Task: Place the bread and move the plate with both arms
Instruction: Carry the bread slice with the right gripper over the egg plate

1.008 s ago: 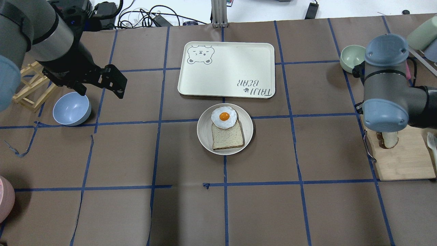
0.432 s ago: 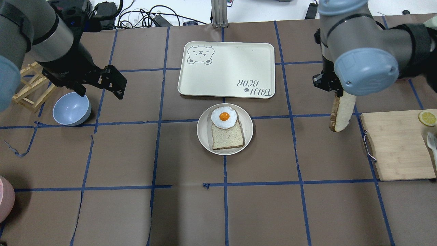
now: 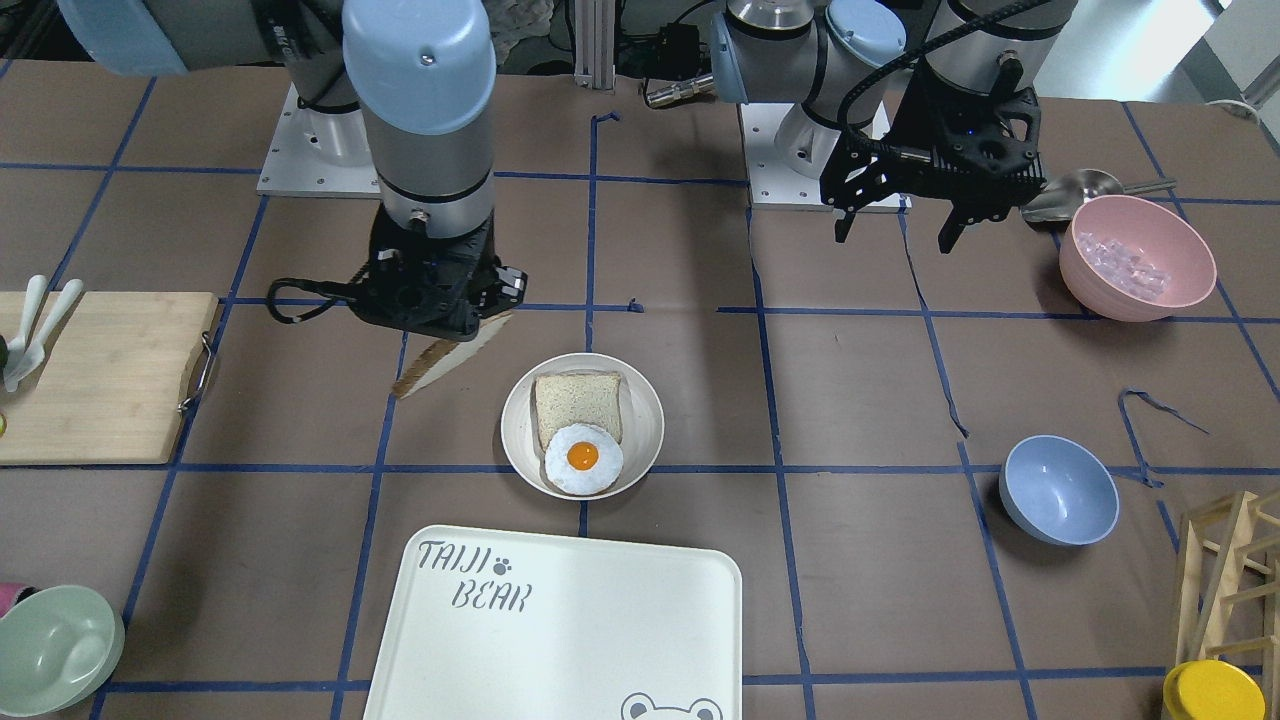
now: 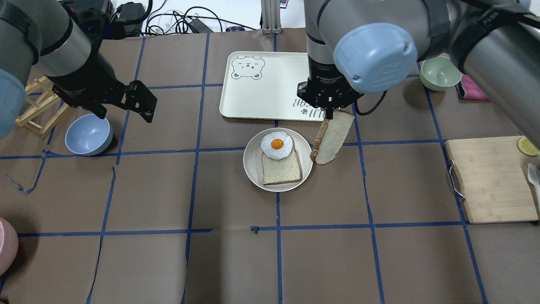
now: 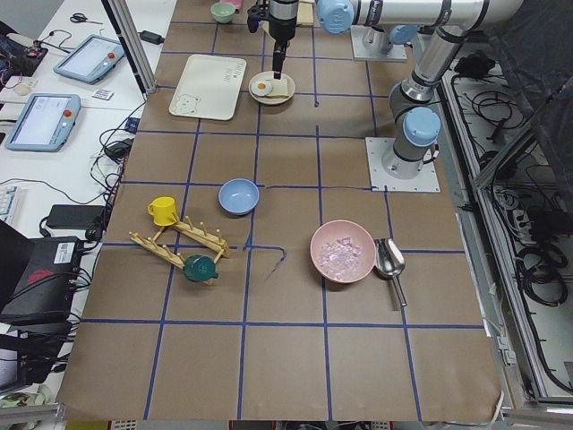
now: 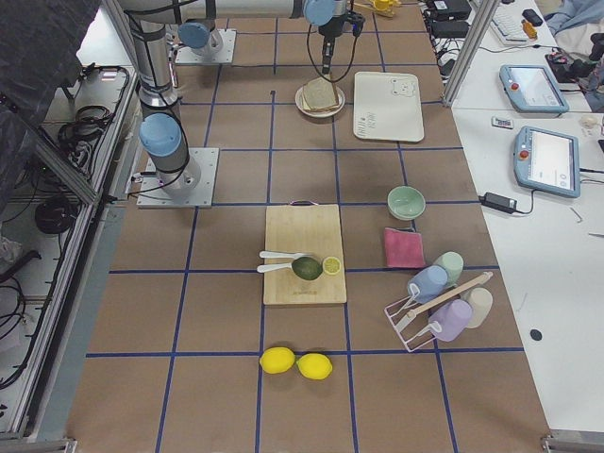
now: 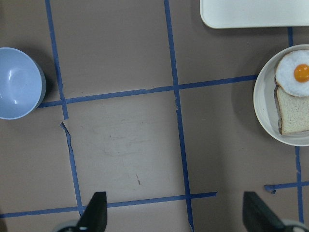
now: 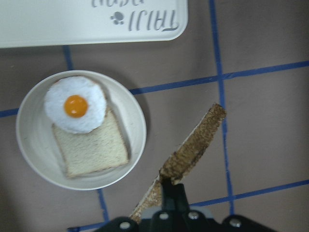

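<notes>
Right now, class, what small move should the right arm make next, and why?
Probably ease the right gripper sideways toward the plate: the bread it grips hangs beside the rim, not yet over the slice with the egg.

plate (image 4: 253,165) at the counter's (image 4: 168,190) middle, a slice (image 4: 282,169) and an egg (image 4: 276,145) on it. tray (image 4: 274,84) just beyond. bread (image 4: 333,137) hangs from the right hand (image 4: 330,110) beside the plate's right rim. bowl (image 4: 88,135) far left, board (image 4: 493,181) far right.

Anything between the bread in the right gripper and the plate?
Nothing visible. The dark-crusted bread slice hangs from the right gripper beside the round cream plate, which holds a pale slice and fried egg.
</notes>
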